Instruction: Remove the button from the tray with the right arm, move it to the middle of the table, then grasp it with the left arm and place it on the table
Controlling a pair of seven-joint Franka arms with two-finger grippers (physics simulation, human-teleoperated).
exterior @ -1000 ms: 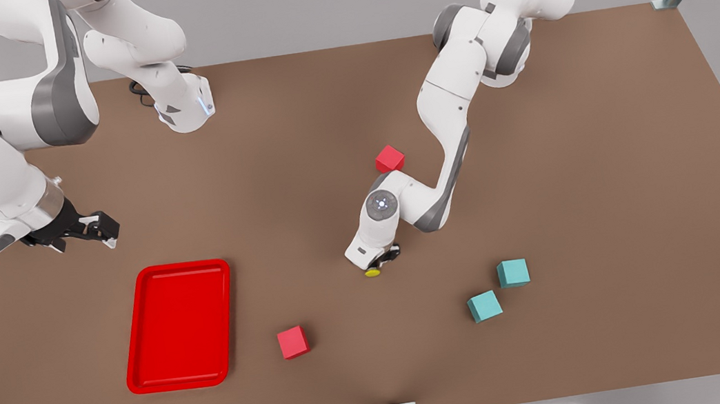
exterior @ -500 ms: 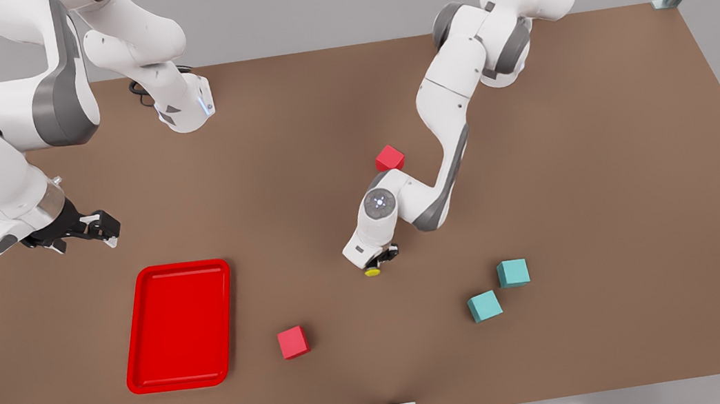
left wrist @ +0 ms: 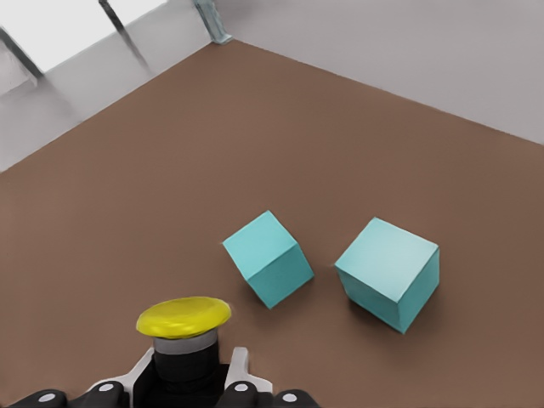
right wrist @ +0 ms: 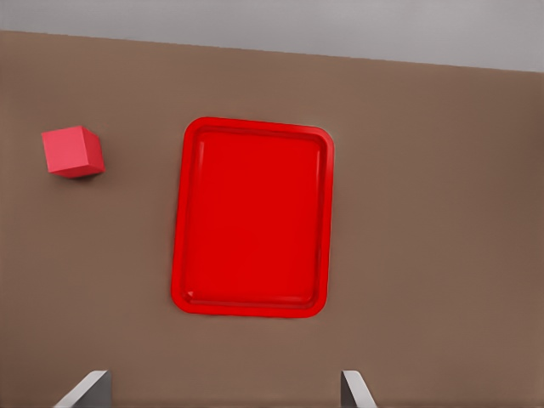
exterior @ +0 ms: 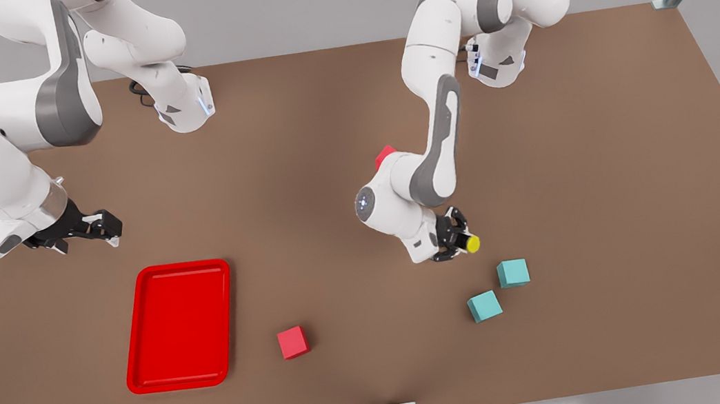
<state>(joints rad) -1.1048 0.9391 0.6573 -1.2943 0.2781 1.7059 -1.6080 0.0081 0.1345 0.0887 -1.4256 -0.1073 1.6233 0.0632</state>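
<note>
The button (exterior: 472, 243), a dark body with a yellow cap, is clamped in my left gripper (exterior: 459, 239) right of the table's middle in the front view. In the left wrist view the button (left wrist: 184, 316) sits between the black fingers of the left gripper (left wrist: 185, 387), off the table surface. The red tray (exterior: 179, 325) lies empty toward the front view's left. My right gripper (exterior: 101, 229) hovers behind the tray, open and holding nothing. The right wrist view looks down on the tray (right wrist: 251, 217), with the right gripper (right wrist: 223, 391) spread wide.
Two teal cubes (exterior: 513, 273) (exterior: 484, 306) lie just in front of the held button, also seen as teal cubes (left wrist: 268, 257) (left wrist: 389, 272). One red cube (exterior: 293, 342) (right wrist: 73, 151) rests right of the tray. Another red cube (exterior: 386, 155) is partly hidden behind the left arm.
The left arm swung from the table's middle toward the front view's right with the button, and its wrist turned so the yellow cap faces sideways. The right arm barely moved.
</note>
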